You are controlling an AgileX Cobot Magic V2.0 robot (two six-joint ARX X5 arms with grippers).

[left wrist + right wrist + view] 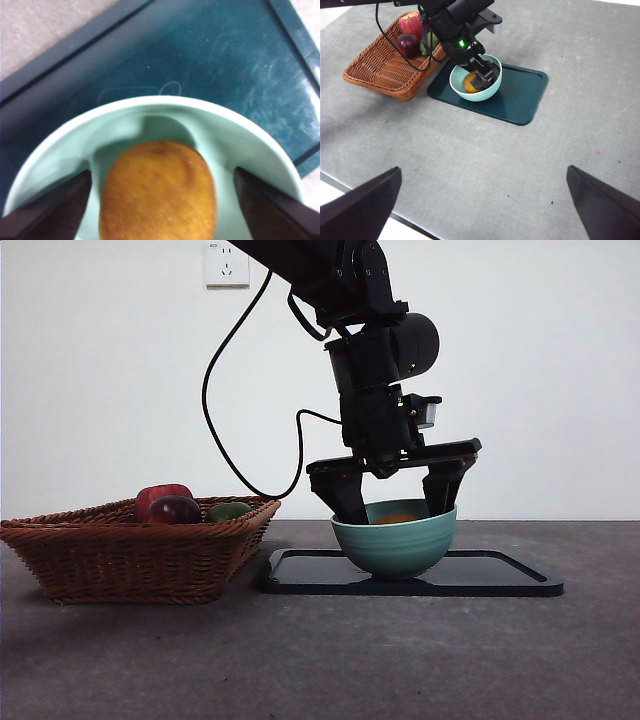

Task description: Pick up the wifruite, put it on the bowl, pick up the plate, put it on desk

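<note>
On the dark grey bench point(120, 660), right of a woven wicker basket point(130, 555), the left end effector point(395, 505) hangs spread wide inside the teal ceramic bowl point(395, 545), astride the unheld golden-brown wifruite point(157, 192), while the right end effector point(482, 200) waits open.

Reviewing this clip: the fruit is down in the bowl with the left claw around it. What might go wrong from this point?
1. The left claw stands open inside the bowl, jaws near its rim on either side of the fruit. A crooked lift might catch the rim and tip or drag the bowl.
2. The bowl stands on the dark tray, so moving the tray next would probably carry the bowl and fruit along; they may slide.
3. The basket sits close beside the tray and could get nudged.
</note>
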